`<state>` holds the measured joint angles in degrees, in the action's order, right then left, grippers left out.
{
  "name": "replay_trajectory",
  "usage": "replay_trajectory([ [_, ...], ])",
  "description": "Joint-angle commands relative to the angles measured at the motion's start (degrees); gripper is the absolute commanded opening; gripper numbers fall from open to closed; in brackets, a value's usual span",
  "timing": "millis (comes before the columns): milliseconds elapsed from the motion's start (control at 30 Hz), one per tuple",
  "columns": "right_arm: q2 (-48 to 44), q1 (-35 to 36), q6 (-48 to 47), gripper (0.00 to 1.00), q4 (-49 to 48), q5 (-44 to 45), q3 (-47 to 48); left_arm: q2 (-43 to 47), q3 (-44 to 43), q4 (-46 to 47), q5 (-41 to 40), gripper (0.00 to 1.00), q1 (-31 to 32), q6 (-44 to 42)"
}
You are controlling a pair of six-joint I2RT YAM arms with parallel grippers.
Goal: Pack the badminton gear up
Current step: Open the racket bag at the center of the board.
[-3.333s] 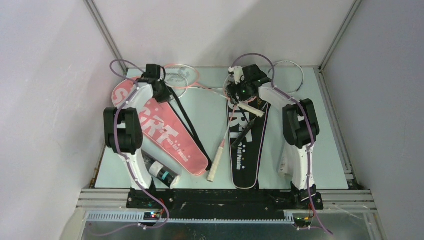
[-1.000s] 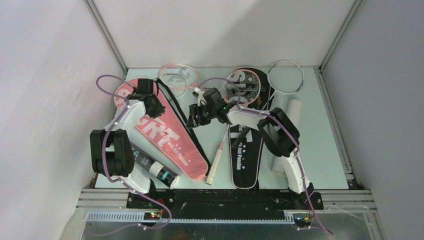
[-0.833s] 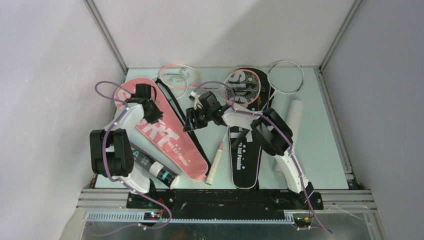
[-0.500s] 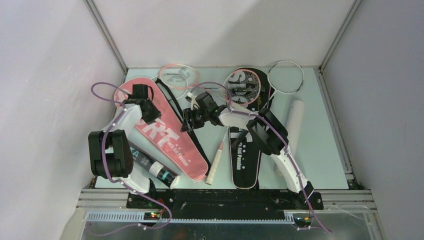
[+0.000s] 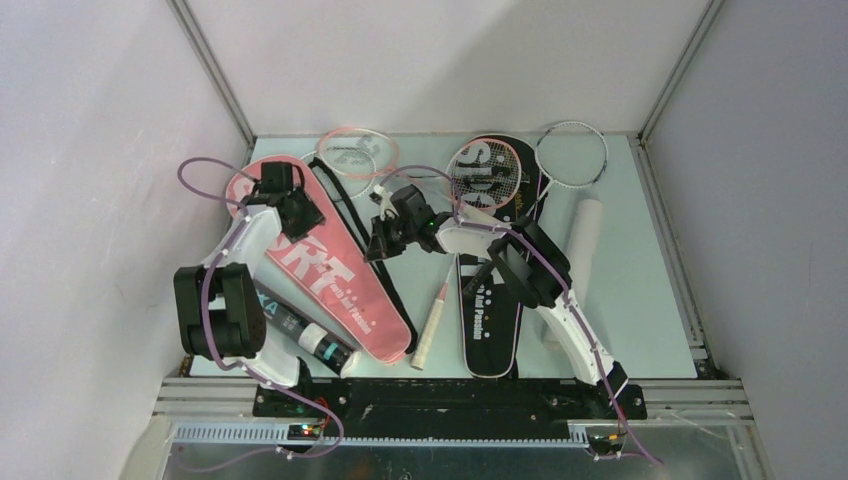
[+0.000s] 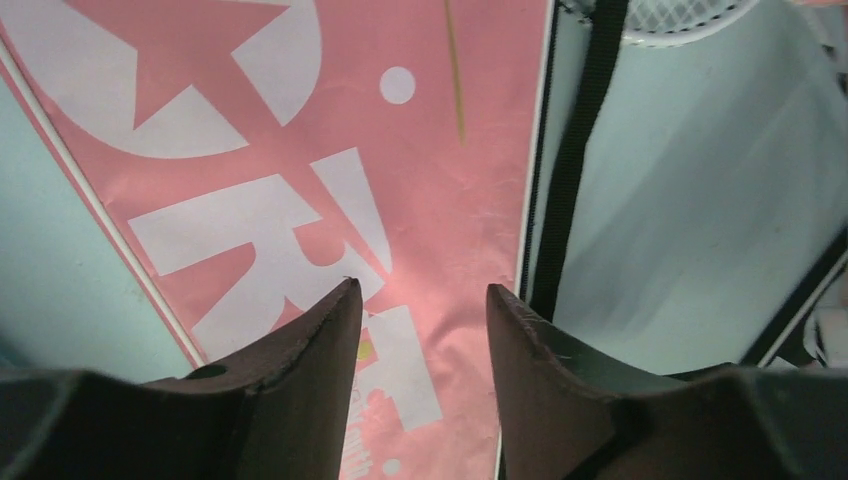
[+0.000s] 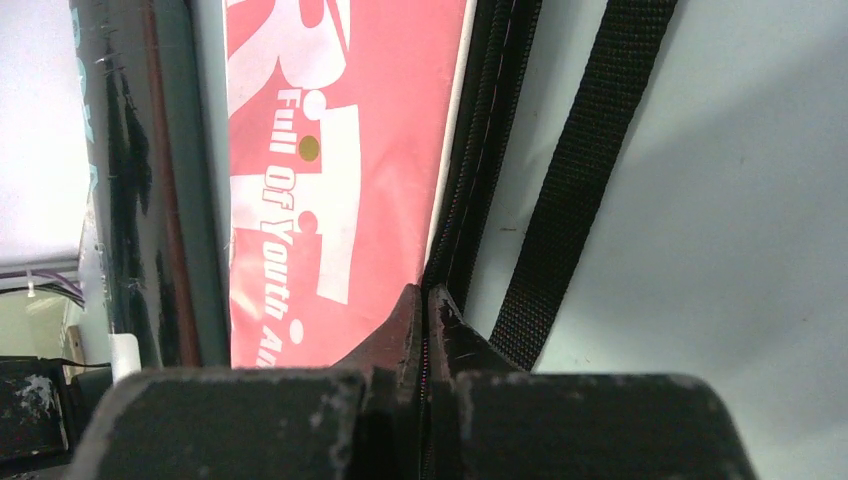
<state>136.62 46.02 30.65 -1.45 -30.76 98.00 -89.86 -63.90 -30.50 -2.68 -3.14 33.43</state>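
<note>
Although both arms are at the pink cover (image 5: 330,275), nothing looks packed yet. Two racket heads lie bare just right of the cover's far end, the black cover (image 5: 487,300) lies to its right, and a black tube (image 5: 285,320) lies just beside its near left edge. The left gripper (image 6: 420,300) hovers over its wide end with jaws apart. The right gripper (image 7: 428,300) is pressed together at its black zipper edge, but I cannot tell if it pinches it.

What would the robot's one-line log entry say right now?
left hand: open above pink cover | right hand: shut on pink cover edge
</note>
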Motion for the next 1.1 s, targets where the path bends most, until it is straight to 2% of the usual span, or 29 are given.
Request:
replay_trajectory([
  [0, -6.54, 0.56, -3.23, 0.0, -4.67, 0.68, 0.09, 3.96, -3.05, 2.0, 2.09, 0.58, -0.5, -0.31],
  [133, -13.0, 1.62, -7.42, 0.0, -4.72, 5.58, -2.01, 3.56, -5.63, 0.47, 5.15, 0.64, -0.43, -0.4],
  [500, -19.47, 8.56, -22.32, 0.0, -4.6, 18.83, -6.6, -0.12, -9.65, -0.64, 8.12, 0.66, -0.11, -0.35],
  [667, -20.51, 10.47, -26.2, 0.0, -4.28, 24.4, -6.76, 0.05, -7.34, -1.0, 7.92, 0.58, 0.05, -0.37],
  [800, -20.56, 10.59, -26.3, 0.0, -4.29, 25.04, -6.74, 1.27, -6.35, -0.44, 7.56, 0.43, 0.0, -0.09],
  [1067, -20.09, 10.62, -25.91, 0.0, -3.95, 24.96, -6.55, 4.53, -6.99, -0.68, 6.52, 0.49, 0.32, -0.49],
])
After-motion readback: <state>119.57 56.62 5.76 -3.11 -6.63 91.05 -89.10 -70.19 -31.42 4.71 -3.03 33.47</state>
